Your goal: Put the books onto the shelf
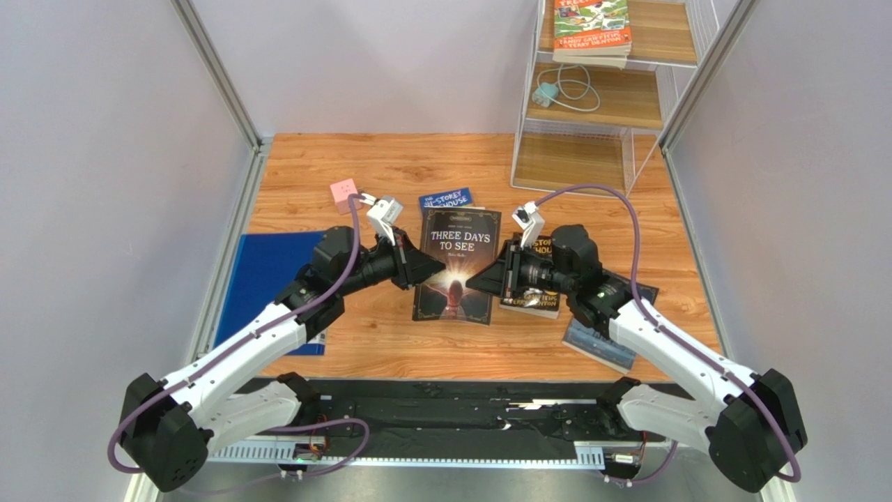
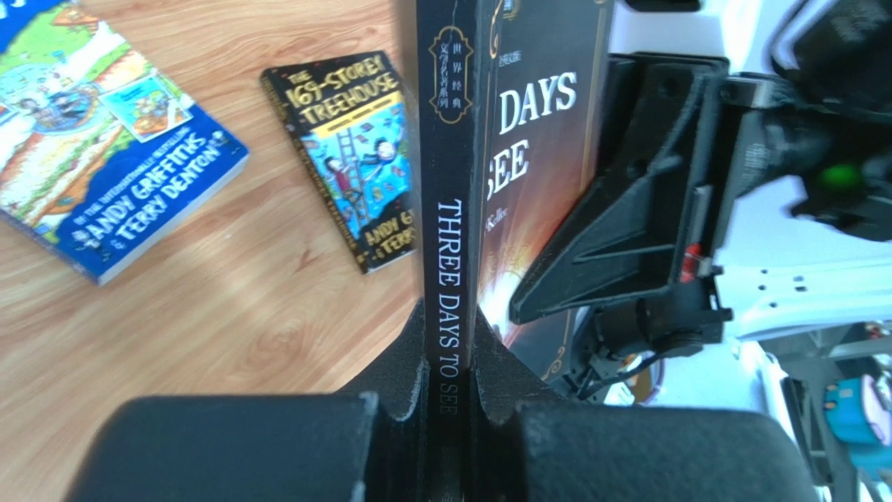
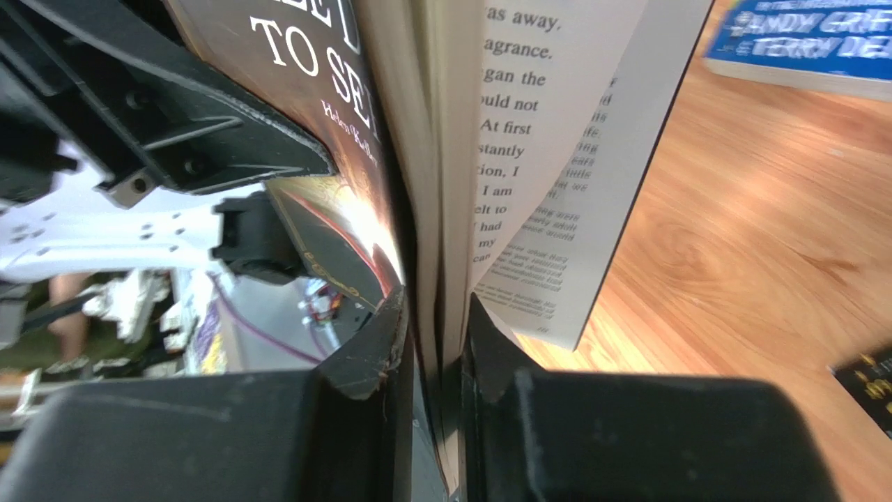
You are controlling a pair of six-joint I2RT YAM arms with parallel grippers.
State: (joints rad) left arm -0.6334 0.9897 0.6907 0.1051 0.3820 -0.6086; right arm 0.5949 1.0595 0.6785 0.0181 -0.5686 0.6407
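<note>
Two pincers are clamped on one dark book [image 1: 456,264] at the middle of the tabletop [image 1: 314,157]. "THREE DAYS TO SEE" is read on its cover and again down its spine. The left pincer [image 2: 448,345] is closed on the spine at 9 o'clock. The right pincer [image 3: 435,324] is closed on the page edges at 3 o'clock. In the right wrist view, a few leaves are seen fanning away from the gripped block, with printed lines partly legible.

At 12 o'clock of the dark book a blue paperback [image 1: 446,199] is seen lying flat, and "ANDY GRIFFITHS & TERRY DENTON" can be read on it. At 3 o'clock, under the right arm, a black paperback [image 2: 351,157] titled "THE 169-STOREY TREEHOUSE" is seen. At 4 o'clock a grey-blue book [image 1: 599,345] is partly hidden, its title unreadable.

The shelf [image 1: 521,136] is found at 1 o'clock against the back wall. One colourful paperback [image 1: 592,26] is already lying on its top board, and a coiled cable [image 1: 571,89] on the middle board. Bare wood is seen between the dark book and the shelf foot. At 9 o'clock a blue folder [image 1: 267,277] is seen at the tabletop's left edge.
</note>
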